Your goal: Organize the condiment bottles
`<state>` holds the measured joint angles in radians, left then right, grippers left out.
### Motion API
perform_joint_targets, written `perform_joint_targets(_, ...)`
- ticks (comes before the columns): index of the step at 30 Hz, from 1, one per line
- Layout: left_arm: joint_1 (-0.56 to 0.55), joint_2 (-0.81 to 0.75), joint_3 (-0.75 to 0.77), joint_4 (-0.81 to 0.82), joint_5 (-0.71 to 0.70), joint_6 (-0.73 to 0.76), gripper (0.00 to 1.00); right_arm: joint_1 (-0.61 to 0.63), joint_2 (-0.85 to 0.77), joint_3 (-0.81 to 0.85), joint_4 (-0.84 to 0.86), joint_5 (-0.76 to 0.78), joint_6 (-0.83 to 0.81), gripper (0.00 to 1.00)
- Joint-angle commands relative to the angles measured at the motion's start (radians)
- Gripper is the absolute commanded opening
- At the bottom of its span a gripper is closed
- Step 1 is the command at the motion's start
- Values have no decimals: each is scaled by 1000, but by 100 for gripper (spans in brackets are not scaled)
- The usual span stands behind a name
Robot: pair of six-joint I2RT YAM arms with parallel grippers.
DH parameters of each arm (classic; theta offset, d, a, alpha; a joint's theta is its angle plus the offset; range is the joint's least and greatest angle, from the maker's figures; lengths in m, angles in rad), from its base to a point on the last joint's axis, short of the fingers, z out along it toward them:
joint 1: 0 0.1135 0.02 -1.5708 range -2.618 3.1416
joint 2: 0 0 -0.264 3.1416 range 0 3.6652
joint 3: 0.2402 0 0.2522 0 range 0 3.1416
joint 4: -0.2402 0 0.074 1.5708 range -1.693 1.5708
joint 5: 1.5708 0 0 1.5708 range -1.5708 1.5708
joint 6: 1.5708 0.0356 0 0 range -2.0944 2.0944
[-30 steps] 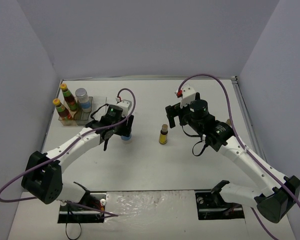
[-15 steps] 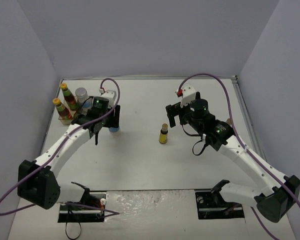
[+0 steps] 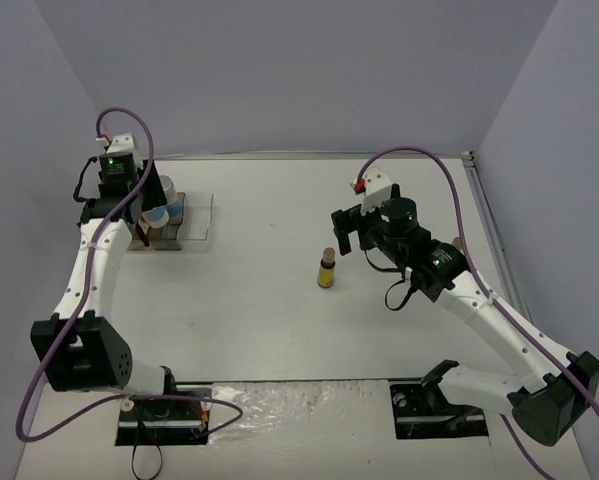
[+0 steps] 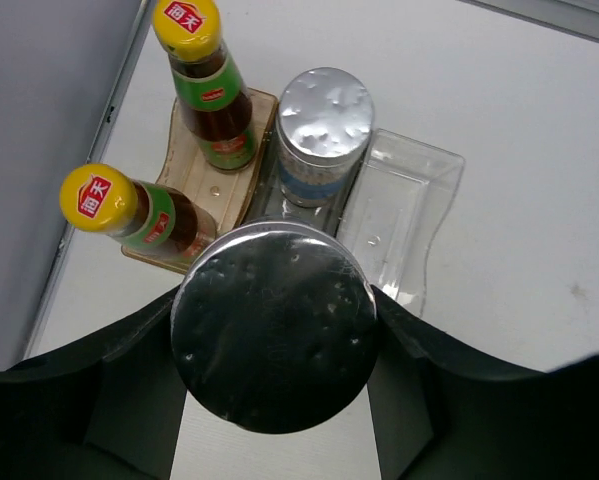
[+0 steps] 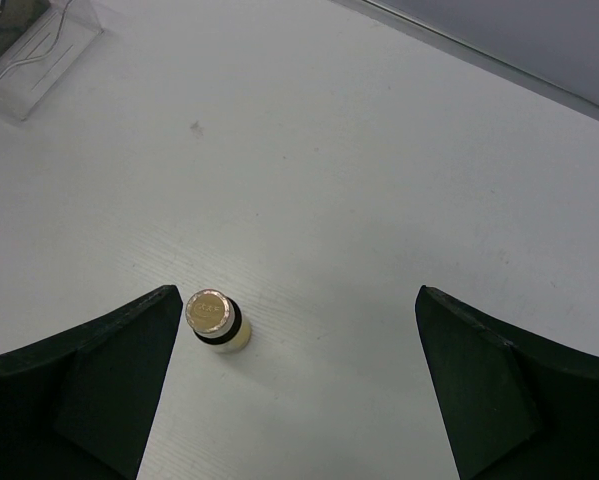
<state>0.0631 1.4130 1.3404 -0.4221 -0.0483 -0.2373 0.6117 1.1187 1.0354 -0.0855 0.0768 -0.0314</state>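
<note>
My left gripper is shut on a silver-lidded white jar and holds it above the near end of the clear rack. In the rack stand two dark yellow-capped bottles, one green-labelled and one red-and-green-labelled, and a second silver-lidded blue-banded jar. In the top view the left gripper hangs over the rack at the far left. The tiny yellow-labelled bottle stands upright mid-table. My right gripper is open above it, with the bottle near its left finger.
The rack's right-hand compartment holds nothing. The grey side wall runs close along the rack's left side. The rack's corner also shows at the top left of the right wrist view.
My left arm has carried the jar from the middle of the table up and left, to above the rack. The right arm and the tiny bottle have not moved.
</note>
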Motion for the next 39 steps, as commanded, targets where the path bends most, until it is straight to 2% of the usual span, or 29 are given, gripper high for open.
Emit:
perform_joint_targets(1, 40, 63, 74, 129, 21, 5, 19, -12, -28, -1, 76, -9, -21, 100)
perform_joint_targets(9, 55, 138, 39, 184, 48, 17, 19, -24, -29, -17, 75, -20, -14, 100)
perform_joint_targets(23, 48, 91, -39, 165, 84, 22, 21, -26, -15, -27, 75, -32, -2, 100)
perform_joint_targets(28, 42, 126, -73, 211, 79, 31, 29, -26, -17, -41, 76, -35, 10, 100)
perform_joint_targets(31, 43, 145, -85, 225, 74, 32, 42, -25, -21, -47, 105, -40, 17, 100)
perform_joint_targets(39, 41, 158, -97, 223, 62, 33, 62, -27, -48, -69, 105, -42, 30, 100)
